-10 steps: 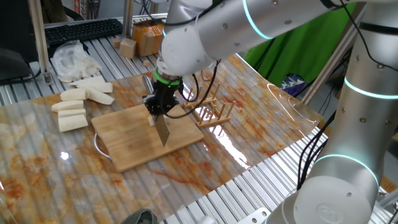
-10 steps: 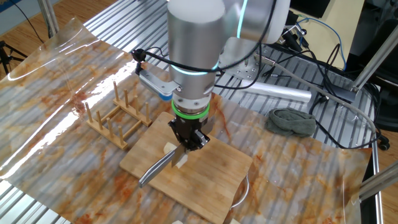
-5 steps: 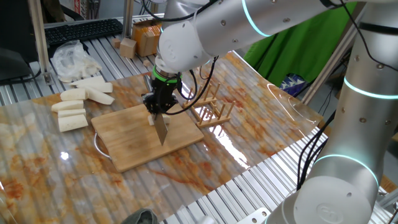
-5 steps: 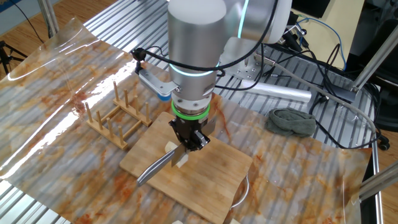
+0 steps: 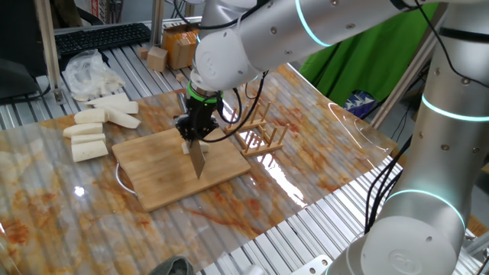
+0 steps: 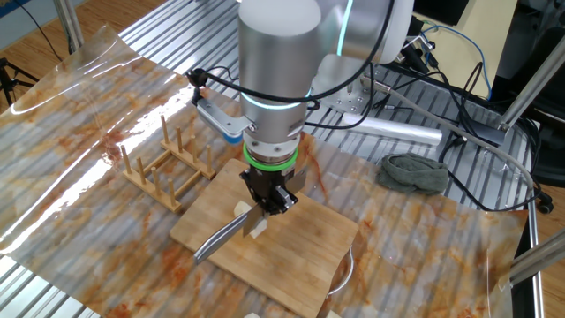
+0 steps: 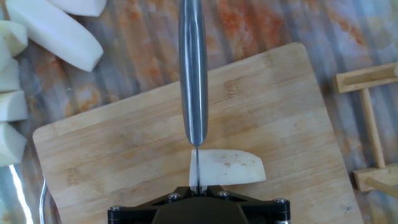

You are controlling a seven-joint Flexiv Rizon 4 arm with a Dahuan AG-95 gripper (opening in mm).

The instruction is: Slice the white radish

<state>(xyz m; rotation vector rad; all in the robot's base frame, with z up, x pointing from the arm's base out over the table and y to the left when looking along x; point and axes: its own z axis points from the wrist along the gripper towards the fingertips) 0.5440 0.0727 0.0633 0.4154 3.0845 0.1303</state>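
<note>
I see my gripper (image 6: 267,200) pinching the blade of a knife (image 6: 224,238), right over the wooden cutting board (image 5: 176,165). I use the board as my landmark. The blade slants down from the gripper, and its tip is low over the board in both fixed views. I cannot tell if the tip touches the wood.

In the hand view the knife (image 7: 193,68) runs straight up the picture, thin edge on. The white radish (image 7: 227,167) lies flat on the board, at the bottom edge of that picture, just under the gripper. The blade edge sits at the left end of the radish, right against it. I cannot tell if it has cut in.

Beside the board on one side lie bigger white radish sticks (image 5: 92,131). A white plastic bag (image 5: 89,72) sits past them. On the other side of the board stands a small wooden rack (image 5: 261,134).
</note>
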